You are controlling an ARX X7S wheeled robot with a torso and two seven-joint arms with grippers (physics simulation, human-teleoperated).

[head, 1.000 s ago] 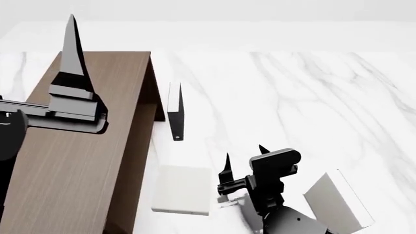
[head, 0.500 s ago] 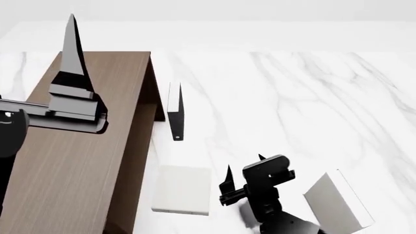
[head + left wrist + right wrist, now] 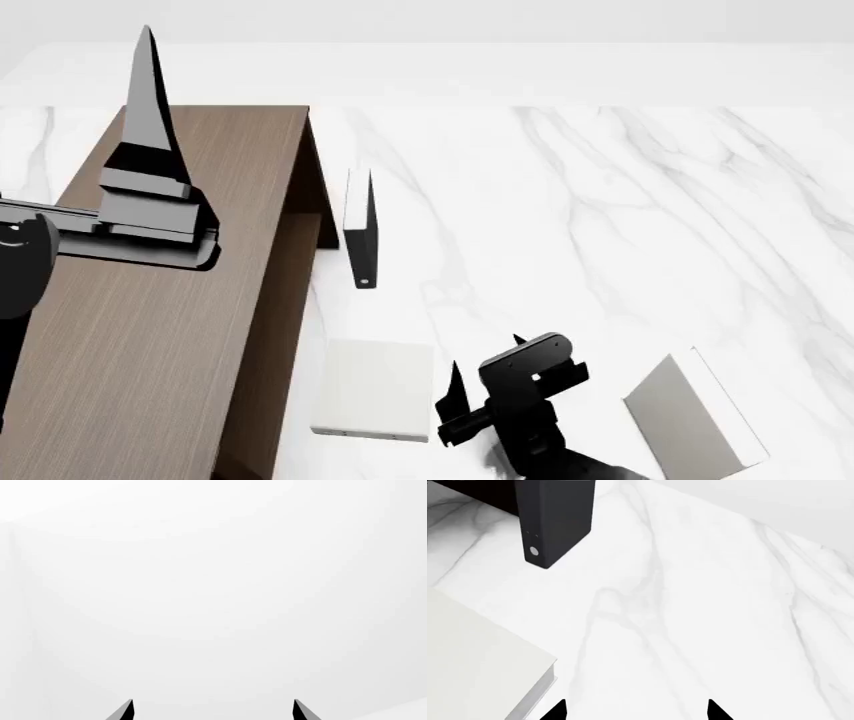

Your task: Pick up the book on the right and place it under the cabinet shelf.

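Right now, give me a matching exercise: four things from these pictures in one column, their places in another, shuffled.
1. black book
2. off-white book
3. grey book
4. right tool

A. lying flat beside the cabinet
B. standing on edge by the cabinet's far corner
C. open, between the two pale books
D. farthest right in the head view

Pairs: 1-B, 2-A, 3-D, 4-C.

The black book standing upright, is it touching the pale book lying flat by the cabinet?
Apart. The head view shows a stretch of bare marble table between the black book and the off-white book; the right wrist view shows that gap too.
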